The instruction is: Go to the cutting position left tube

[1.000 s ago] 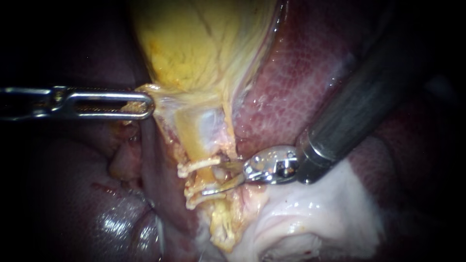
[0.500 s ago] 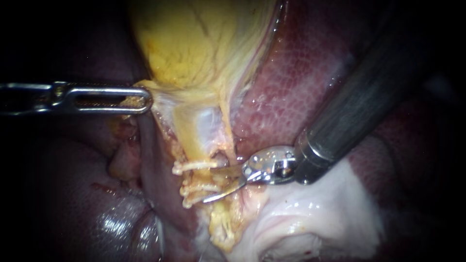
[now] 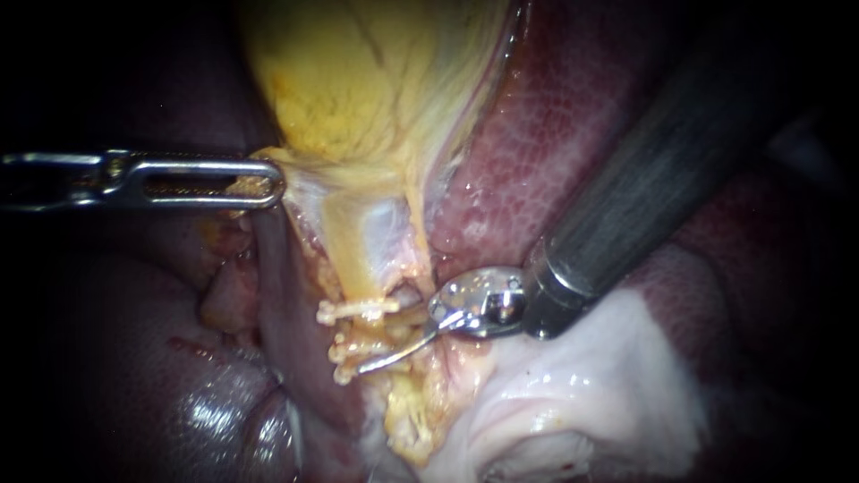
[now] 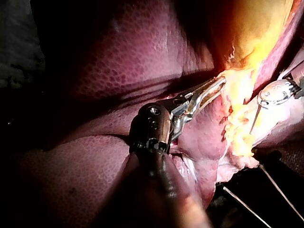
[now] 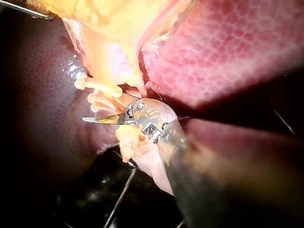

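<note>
The yellow gallbladder point(image 3: 358, 80) narrows into a pale yellow tube point(image 3: 353, 259) that runs down the middle of the endoscope view. Cream clips cross the tube, an upper one point(image 3: 358, 309) and lower ones point(image 3: 353, 351). My right instrument point(image 3: 380, 338) comes in from the upper right. Its two thin blades are open, one by the upper clip and the other under the lower clips, with the tube between them. My left instrument point(image 3: 255, 183) has its slotted jaws shut on the gallbladder's lower edge and holds it leftward. In the right wrist view, one blade point(image 5: 102, 118) lies just beside the clips point(image 5: 97, 88).
Dark red liver point(image 3: 555, 134) lies right of the gallbladder and under my right instrument's shaft point(image 3: 644, 197). White fatty tissue point(image 3: 582, 394) sits below the instrument's wrist. Purple liver lobes point(image 3: 134, 358) fill the lower left. In the left wrist view, my right instrument's wrist point(image 4: 275, 92) shows beyond my own jaws point(image 4: 206, 90).
My right instrument has slid leftward along the tube. Its lower blade now reaches further across, under the lower clips, and the blades gape wider. My left instrument has risen slightly.
</note>
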Available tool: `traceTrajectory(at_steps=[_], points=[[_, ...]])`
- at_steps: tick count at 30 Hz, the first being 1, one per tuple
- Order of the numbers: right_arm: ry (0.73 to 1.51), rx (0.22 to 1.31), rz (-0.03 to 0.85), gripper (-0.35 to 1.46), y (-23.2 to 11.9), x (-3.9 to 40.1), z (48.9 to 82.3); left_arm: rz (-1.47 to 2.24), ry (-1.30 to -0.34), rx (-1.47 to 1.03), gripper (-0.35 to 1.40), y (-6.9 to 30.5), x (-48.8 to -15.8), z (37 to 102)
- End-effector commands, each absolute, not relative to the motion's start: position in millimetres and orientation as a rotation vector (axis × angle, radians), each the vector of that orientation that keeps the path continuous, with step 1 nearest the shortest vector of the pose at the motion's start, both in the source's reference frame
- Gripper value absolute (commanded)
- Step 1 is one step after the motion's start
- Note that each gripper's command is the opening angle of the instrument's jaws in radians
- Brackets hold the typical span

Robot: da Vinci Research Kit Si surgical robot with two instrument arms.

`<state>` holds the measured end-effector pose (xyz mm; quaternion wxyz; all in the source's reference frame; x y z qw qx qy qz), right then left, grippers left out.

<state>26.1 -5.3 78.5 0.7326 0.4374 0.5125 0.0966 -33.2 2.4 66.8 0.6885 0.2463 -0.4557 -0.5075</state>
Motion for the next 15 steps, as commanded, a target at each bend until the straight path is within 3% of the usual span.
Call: traceTrajectory(at_steps=[1, 15], points=[[1.133, 0.974, 0.214, 1.27, -5.3, 26.2, 78.5, -1.136, -1.019, 0.552, -0.35, 2.4, -33.2, 66.9], [1.170, 1.062, 0.223, 1.22, -5.7, 28.0, 78.8, -1.137, -1.019, 0.550, -0.35, 3.4, -33.2, 68.4]])
